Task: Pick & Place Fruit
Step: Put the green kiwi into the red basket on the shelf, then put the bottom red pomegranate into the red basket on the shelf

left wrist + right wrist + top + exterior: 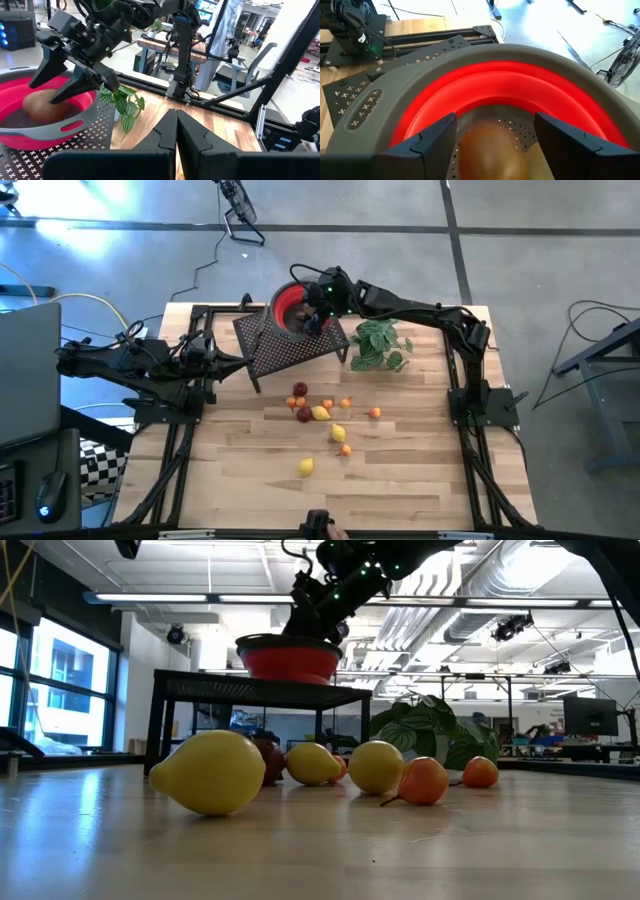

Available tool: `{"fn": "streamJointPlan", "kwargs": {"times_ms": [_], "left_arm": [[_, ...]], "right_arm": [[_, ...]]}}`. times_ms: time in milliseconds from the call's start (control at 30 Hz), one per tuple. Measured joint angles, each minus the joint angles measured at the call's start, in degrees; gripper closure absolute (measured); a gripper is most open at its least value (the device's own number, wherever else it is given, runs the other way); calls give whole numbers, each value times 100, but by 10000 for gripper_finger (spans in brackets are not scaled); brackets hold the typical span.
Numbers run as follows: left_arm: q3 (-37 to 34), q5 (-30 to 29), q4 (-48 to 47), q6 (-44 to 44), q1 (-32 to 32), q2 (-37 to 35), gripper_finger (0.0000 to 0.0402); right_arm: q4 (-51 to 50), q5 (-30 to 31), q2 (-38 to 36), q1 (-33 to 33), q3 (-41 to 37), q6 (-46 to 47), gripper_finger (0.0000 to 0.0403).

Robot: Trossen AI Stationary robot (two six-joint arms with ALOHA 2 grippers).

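Note:
A red bowl with a grey rim (291,304) stands on a black perforated stand (285,348) at the table's far middle. A brown kiwi-like fruit (42,107) lies inside it. My right gripper (495,120) hangs open over the bowl, slanting down, with a finger on either side of that fruit (487,150) and a gap showing at each. Yellow lemons (319,413), small orange balls (374,412) and dark red pieces (300,389) lie loose on the wooden table. My left gripper (176,132) waits shut at the table's left, level and holding nothing.
A green leafy plant (380,345) stands just right of the stand. Black frame rails (190,330) run along the table's left and right sides. In the low view a big lemon (208,772) lies nearest, with bare wood in front of the fruit cluster.

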Motion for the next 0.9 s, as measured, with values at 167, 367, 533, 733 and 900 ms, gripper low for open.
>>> {"fn": "streamJointPlan", "kwargs": {"times_ms": [167,367,533,733,900], "left_arm": [[0,-13,1,0,-1,-1,401],[0,-12,1,0,-2,-1,401],[0,-11,2,0,-1,1,401],[0,-11,-3,0,0,0,401],[0,-9,-47,0,-2,-2,401]], "right_arm": [[0,4,-2,0,-3,-62,143],[-37,-25,-7,4,-3,-62,143],[-127,-95,-255,2,-14,-79,143],[-293,-189,-806,2,-7,-82,149],[-568,-226,-1140,-7,-3,-125,203]]}}
